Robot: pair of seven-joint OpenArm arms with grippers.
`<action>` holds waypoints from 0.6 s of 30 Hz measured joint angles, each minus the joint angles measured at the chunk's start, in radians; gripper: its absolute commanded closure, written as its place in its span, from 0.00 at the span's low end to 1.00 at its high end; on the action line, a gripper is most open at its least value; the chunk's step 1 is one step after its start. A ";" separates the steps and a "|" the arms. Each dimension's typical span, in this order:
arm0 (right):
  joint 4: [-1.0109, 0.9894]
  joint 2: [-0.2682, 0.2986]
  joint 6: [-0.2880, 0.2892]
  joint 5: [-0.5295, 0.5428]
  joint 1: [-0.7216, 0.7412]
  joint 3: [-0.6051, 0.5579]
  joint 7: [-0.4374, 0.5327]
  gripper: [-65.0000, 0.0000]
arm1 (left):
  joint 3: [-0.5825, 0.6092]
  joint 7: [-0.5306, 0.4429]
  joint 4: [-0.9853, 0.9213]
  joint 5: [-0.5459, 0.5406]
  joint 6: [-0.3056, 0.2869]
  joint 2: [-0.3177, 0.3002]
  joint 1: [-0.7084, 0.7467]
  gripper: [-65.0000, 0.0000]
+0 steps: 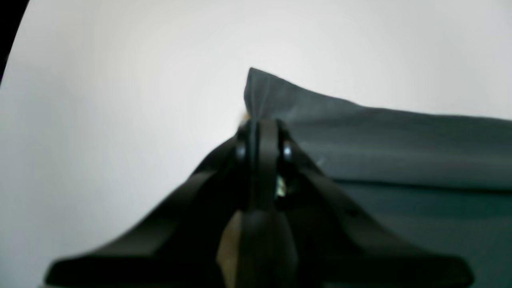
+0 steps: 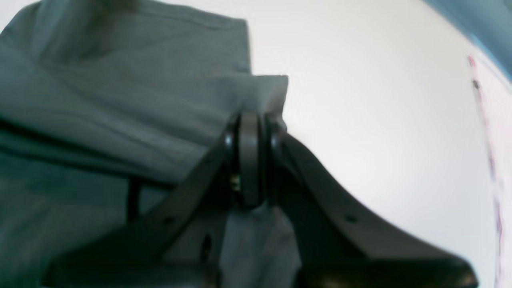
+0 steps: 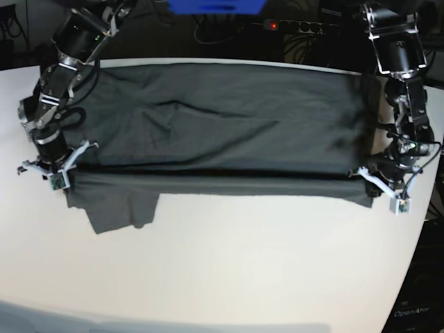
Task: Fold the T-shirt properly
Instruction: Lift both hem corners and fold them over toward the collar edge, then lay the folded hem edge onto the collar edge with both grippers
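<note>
The dark grey T-shirt [image 3: 222, 118] lies spread wide across the far half of the white table [image 3: 229, 270]. Its near edge is doubled over into a taut fold running between both grippers. A sleeve [image 3: 118, 211] sticks out toward the front at the left end. In the base view my right gripper [image 3: 69, 170] is at the fold's left end and my left gripper [image 3: 368, 179] at its right end. The left wrist view shows the left gripper [image 1: 262, 124] shut on a pinched corner of T-shirt [image 1: 360, 136]. In the right wrist view the right gripper [image 2: 250, 118] is shut on a T-shirt [image 2: 120, 100] corner.
A power strip [image 3: 291, 26] with a red light and cables lies behind the table's far edge, beside a blue object [image 3: 215, 5]. The table's right edge curves away close to the left arm. A thin pink line [image 2: 486, 132] runs along the table edge in the right wrist view.
</note>
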 measured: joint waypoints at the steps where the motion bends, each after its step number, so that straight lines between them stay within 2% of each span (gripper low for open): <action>1: 0.017 -0.006 0.000 -0.001 -0.012 0.002 -0.001 0.99 | 0.000 -0.001 0.016 0.000 0.003 0.001 0.011 0.96; 6: 0.084 -0.016 0.000 0.002 -0.055 0.002 -0.003 0.99 | 0.002 0.049 0.090 -0.006 0.000 0.002 0.012 0.96; 10: 0.154 -0.016 0.000 0.053 -0.100 0.001 0.005 0.99 | 0.001 0.084 0.168 -0.004 -0.001 0.001 0.044 0.96; 15: 0.201 -0.016 0.000 0.063 -0.163 0.002 -0.006 0.99 | -0.002 0.084 0.240 -0.114 0.000 -0.002 0.101 0.96; 18: 0.231 -0.016 0.001 0.089 -0.200 0.002 -0.003 0.99 | -0.055 0.089 0.285 -0.158 -0.001 0.001 0.156 0.96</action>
